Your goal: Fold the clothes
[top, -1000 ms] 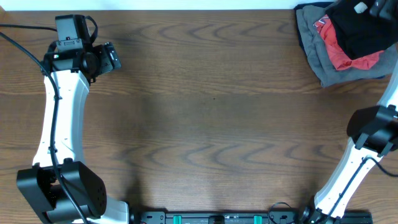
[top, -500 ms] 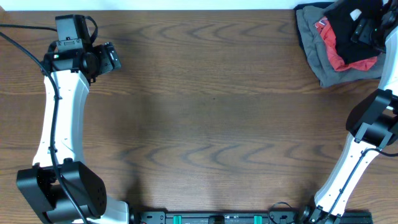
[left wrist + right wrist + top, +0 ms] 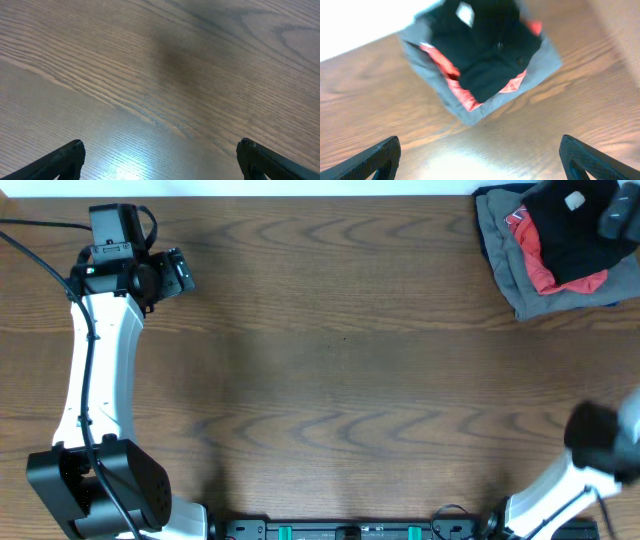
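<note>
The black T-shirt lies folded on top of a pile at the table's far right corner, its small white patch facing up. It also shows in the right wrist view, at the top centre. My right gripper is open and empty, above bare wood short of the pile; in the overhead view it is a blur at the pile's right edge. My left gripper is open and empty over bare table at the far left.
Under the black shirt lie a red garment and a grey garment, also seen in the right wrist view as red and grey. The wooden table ends just behind the pile.
My right gripper has drawn away from the top of the pile toward the right edge, and its arm has shifted. The black shirt stays on the pile. The left arm has not moved.
</note>
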Controlling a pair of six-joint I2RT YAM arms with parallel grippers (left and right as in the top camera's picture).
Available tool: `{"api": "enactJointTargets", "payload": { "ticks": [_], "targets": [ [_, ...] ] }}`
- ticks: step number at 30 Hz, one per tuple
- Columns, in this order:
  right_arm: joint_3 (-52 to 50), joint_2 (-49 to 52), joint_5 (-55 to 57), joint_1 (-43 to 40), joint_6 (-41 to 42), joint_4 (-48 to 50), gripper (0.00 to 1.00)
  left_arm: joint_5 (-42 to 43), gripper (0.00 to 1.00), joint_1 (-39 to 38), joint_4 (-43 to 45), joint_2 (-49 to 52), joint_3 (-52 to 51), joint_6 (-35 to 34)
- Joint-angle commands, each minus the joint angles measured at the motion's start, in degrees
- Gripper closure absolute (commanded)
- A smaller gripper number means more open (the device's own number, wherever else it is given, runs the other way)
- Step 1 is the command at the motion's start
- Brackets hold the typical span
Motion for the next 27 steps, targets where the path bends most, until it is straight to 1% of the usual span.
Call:
{"api": "enactJointTargets", "payload": {
  "ticks": [1, 7, 12, 16, 18, 19, 22, 27],
  "targets": [
    [0.74, -6.86, -0.39, 0.61, -0.7, -1.05, 0.01, -0.26, 0.02, 0.15, 0.02, 0.35, 0.68, 0.74],
    [0.7, -17.14, -0.42, 0.59, -0.7, -1.05, 0.01, -0.26, 0.02, 0.15, 0.02, 0.35, 0.68, 0.74],
    [0.7, -24.13, 2.64, 0.59, -1.36, -4.11, 0.01, -0.26, 0.02, 0.15, 0.02, 0.35, 0.68, 0.74],
    [0.48, -26.99, 3.43, 0.59, -1.29, -5.68, 0.01, -0.26, 0.02, 0.15, 0.02, 0.35, 0.68, 0.74],
    [-1.31, -28.96, 3.43, 1.31, -0.68, -5.53, 0.01, -0.26, 0.02, 0.15, 0.02, 0.35, 0.68, 0.74],
    [-3.17, -30.27, 3.52, 2.1, 0.02, -4.72, 0.01, -0.26, 0.02, 0.15, 0.02, 0.35, 0.68, 0.74],
    [-13.33, -36.13, 4.57, 5.05, 1.77, 2.25, 0.01, -0.26, 0.02, 0.15, 0.02, 0.35, 0.68, 0.74],
    [-40.96, -49.81, 4.98, 9.94, 1.9, 22.29, 0.01, -0.26, 0.02, 0.15, 0.02, 0.35, 0.68, 0.74]
  ]
}}
